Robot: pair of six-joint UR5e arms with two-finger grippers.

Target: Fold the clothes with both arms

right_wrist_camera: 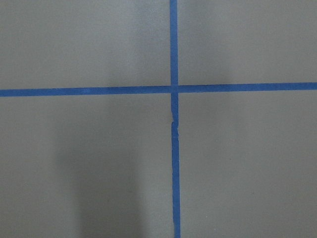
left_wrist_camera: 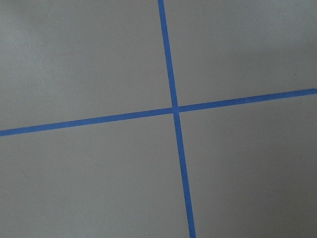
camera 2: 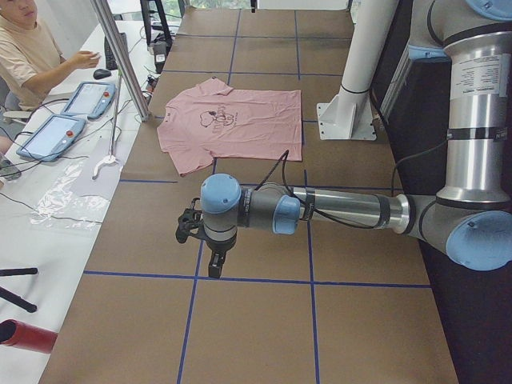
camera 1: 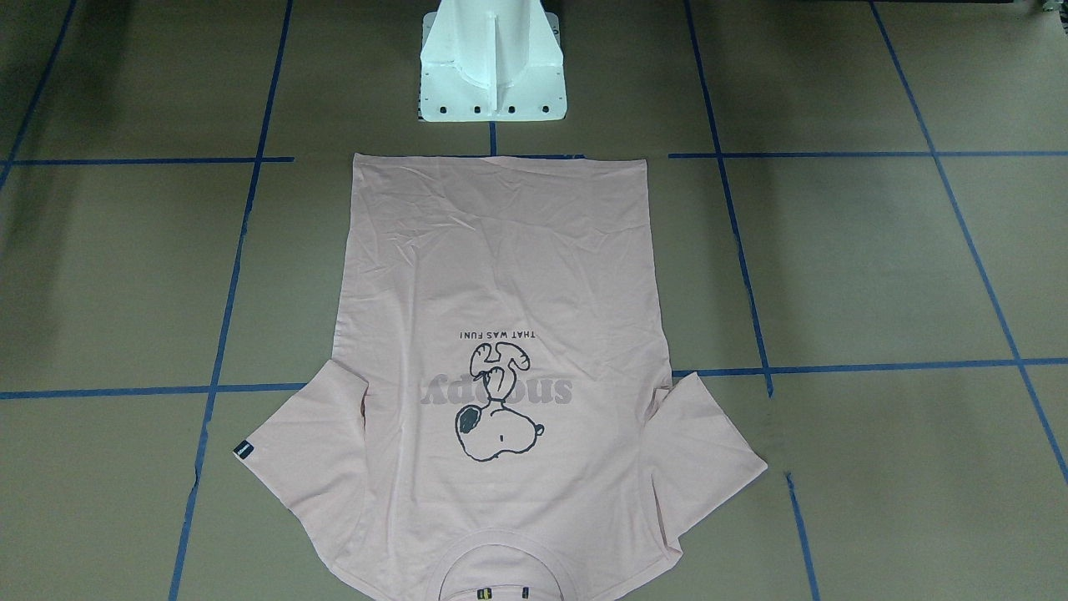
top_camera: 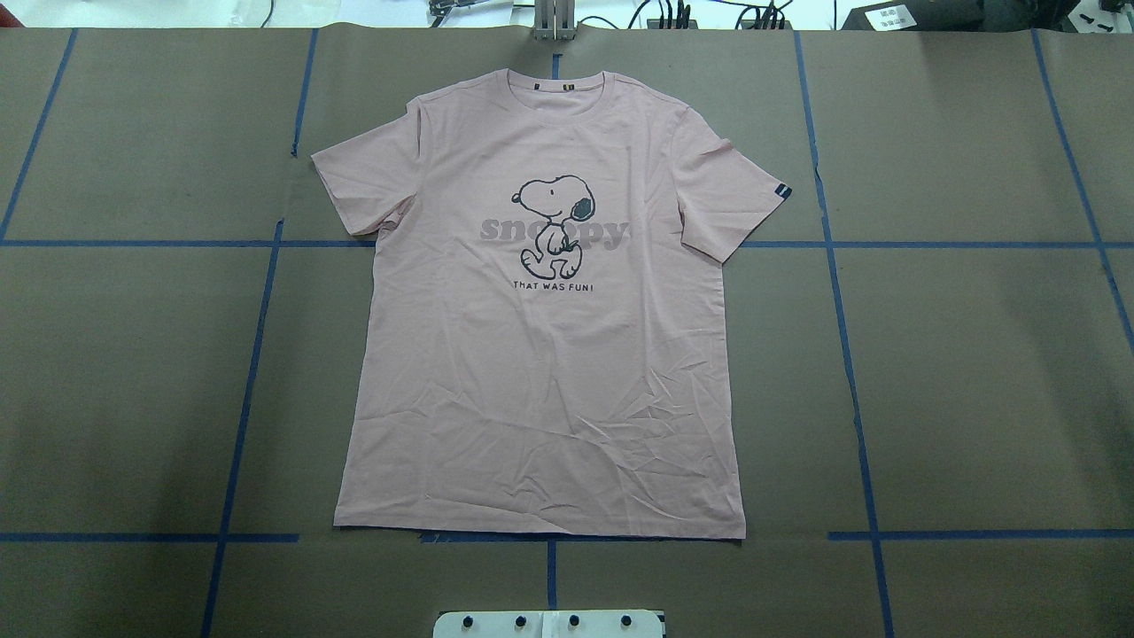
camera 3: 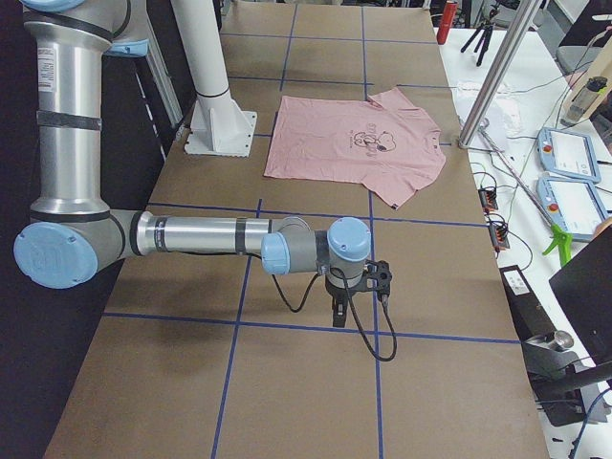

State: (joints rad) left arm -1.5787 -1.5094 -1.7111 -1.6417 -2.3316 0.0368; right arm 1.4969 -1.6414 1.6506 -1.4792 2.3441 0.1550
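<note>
The pale pink Snoopy T-shirt [top_camera: 549,372] lies flat and print up at mid-table [top_camera: 974,372]. In the overhead view its collar is at 12 o'clock, its hem at 6 and its sleeves toward 10 and 2. It looks like thin, soft jersey, lightly creased near the hem. The left pincer [camera 2: 214,270] and right pincer [camera 3: 338,317] hang well apart from it over blue tape [left_wrist_camera: 173,109]. I cannot tell whether either is apart or together. To start well, I'd have both pinch matching edges and lift evenly.

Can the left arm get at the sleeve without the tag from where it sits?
Probably yes. The left gripper hangs above the table on that side of the T-shirt, and no view shows anything between it and the plain sleeve, which lies flat.
</note>
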